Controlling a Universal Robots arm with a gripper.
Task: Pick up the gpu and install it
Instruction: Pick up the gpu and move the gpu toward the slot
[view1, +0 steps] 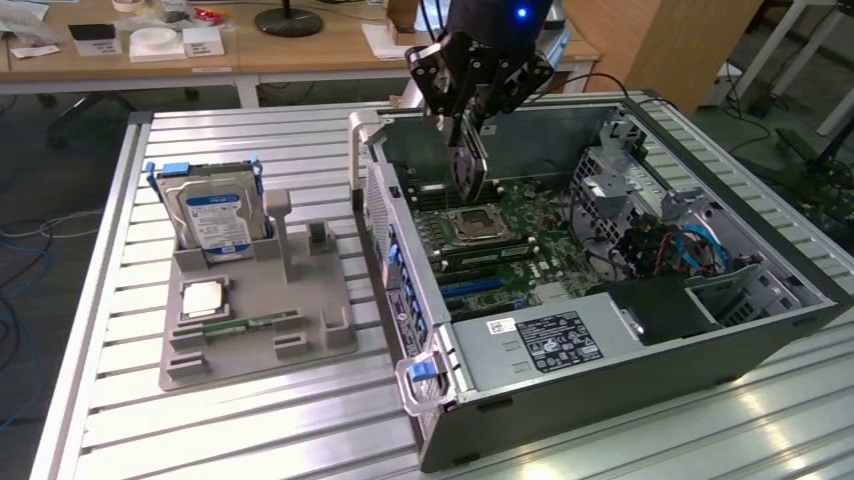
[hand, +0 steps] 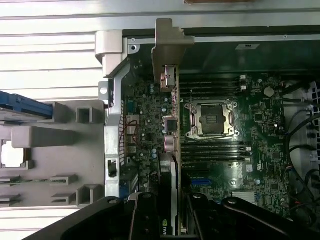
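Observation:
The gpu (view1: 469, 165) hangs on edge inside the open computer case (view1: 601, 370), above the green motherboard (view1: 494, 235) and just beside the CPU socket (view1: 474, 225). My gripper (view1: 467, 125) is shut on its upper edge from above. In the wrist view the gpu (hand: 168, 185) runs edge-on between the black fingers (hand: 142, 217), its silvery end bracket (hand: 167, 45) at the case's rear wall. Beneath it lies the motherboard (hand: 215, 150). Whether the card touches the board I cannot tell.
A grey fixture tray (view1: 254, 350) at the exterior view's left holds a silver hard drive with a blue label (view1: 214, 215), a CPU chip (view1: 200, 298) and a green memory stick (view1: 247, 322). Cables (view1: 681, 250) and a drive cage crowd the case's right side.

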